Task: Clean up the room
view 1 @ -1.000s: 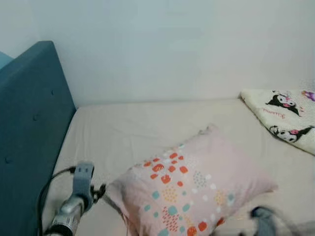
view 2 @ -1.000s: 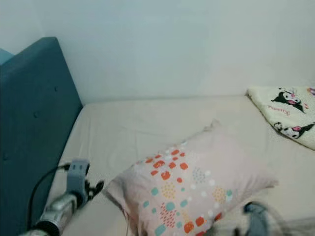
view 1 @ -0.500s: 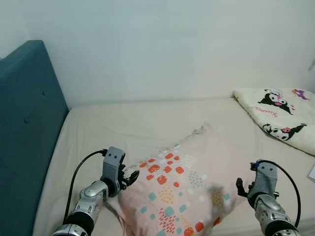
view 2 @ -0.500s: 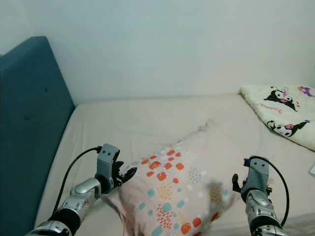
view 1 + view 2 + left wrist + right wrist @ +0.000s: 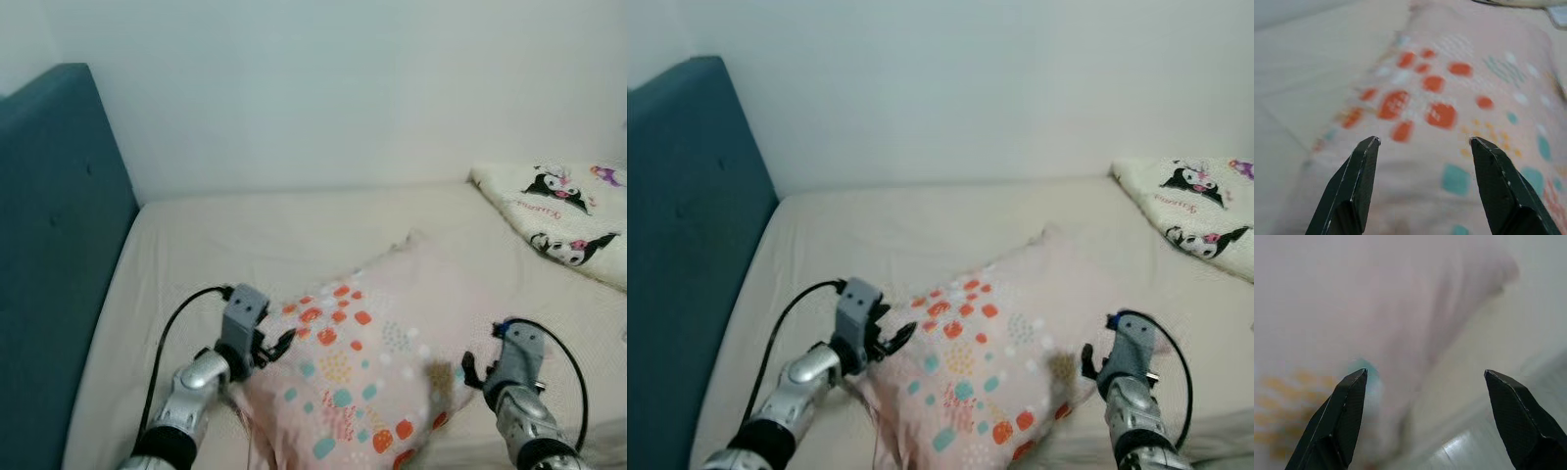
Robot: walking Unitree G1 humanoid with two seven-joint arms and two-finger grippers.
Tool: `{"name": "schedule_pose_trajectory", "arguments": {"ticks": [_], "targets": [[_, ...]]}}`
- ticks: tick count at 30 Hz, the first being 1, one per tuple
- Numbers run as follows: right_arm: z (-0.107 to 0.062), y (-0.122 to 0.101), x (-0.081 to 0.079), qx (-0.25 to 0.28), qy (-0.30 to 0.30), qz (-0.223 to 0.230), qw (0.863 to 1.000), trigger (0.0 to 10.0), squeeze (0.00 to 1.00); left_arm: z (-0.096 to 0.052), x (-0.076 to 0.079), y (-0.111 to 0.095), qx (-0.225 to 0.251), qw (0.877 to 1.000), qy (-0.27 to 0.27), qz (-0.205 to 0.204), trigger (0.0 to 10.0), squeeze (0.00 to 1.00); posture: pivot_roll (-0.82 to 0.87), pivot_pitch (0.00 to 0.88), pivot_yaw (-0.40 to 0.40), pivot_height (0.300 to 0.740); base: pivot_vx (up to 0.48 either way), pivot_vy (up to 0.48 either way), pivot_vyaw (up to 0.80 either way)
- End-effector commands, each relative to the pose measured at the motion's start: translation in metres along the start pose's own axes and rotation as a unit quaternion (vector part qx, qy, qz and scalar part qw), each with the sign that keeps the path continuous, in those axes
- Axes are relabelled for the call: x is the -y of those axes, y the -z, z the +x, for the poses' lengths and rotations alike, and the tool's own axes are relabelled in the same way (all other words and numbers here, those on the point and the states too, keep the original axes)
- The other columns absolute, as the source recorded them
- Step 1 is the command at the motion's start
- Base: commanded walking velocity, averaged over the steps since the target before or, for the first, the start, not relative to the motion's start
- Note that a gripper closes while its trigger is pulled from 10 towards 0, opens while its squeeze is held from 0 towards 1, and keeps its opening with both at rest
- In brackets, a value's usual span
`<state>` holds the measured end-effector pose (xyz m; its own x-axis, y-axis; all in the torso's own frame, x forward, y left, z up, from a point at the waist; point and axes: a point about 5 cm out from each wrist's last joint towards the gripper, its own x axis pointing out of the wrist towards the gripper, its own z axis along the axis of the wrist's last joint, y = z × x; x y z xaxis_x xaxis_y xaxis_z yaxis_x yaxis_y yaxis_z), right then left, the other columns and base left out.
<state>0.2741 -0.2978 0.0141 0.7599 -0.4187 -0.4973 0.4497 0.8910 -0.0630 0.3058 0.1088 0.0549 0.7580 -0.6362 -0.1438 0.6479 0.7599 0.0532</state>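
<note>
I see the left gripper (image 5: 1422, 142) and right gripper (image 5: 1425, 374) spread, flanking the pillow (image 5: 382, 367), apparently not touching it.

No legible text, label, brand, number or sign was found in any view. The cream-white blanket printed with black-and-white cartoon figures (image 5: 563, 227), lying at the far right of the bed, carried a short line of reddish script beside one figure; it was too small and blurred to read. The pale pink pillow with orange, teal and yellow spots (image 5: 392, 362) bore pattern only, no lettering.
</note>
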Motion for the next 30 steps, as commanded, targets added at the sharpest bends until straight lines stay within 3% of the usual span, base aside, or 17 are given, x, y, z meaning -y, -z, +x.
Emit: {"name": "schedule_pose_trajectory", "arguments": {"ticks": [1, 5, 15, 22, 30], "targets": [[-0.002, 0.009, 0.013, -0.023, 0.032, -0.006, 0.999, 10.0, 0.0, 0.002, 0.007, -0.006, 0.008, 0.999, 0.037, 0.029, 10.0, 0.0, -0.05, 0.0, -0.024, 0.595, 0.0, 0.0, 0.0], [-0.002, 0.011, 0.017, -0.025, 0.041, -0.006, 0.999, 10.0, 0.0, 0.004, 0.009, -0.011, 0.008, 0.997, 0.048, 0.052, 10.0, 0.0, -0.05, 0.0, -0.02, 0.585, 0.0, 0.0, 0.0], [-0.003, 0.015, 0.015, -0.029, 0.043, 0.0, 0.999, 10.0, 0.0, 0.007, 0.013, -0.013, 0.003, 0.997, 0.046, 0.062, 10.0, 0.0, -0.05, 0.0, -0.013, 0.555, 0.0, 0.0, 0.0], [-0.004, 0.018, 0.012, -0.033, 0.038, -0.002, 0.999, 10.0, 0.0, 0.009, 0.009, -0.015, -0.001, 0.998, 0.017, 0.059, 10.0, 0.0, -0.05, 0.0, -0.013, 0.541, 0.0, 0.0, 0.0], [-0.004, 0.014, -0.009, -0.007, -0.02, -0.005, 1.0, 10.0, 0.0, 0.019, -0.001, -0.034, 0.02, 0.996, -0.079, 0.03, 10.0, 0.0, -0.05, 0.0, -0.015, 0.541, 0.0, 0.0, 0.0]]}}
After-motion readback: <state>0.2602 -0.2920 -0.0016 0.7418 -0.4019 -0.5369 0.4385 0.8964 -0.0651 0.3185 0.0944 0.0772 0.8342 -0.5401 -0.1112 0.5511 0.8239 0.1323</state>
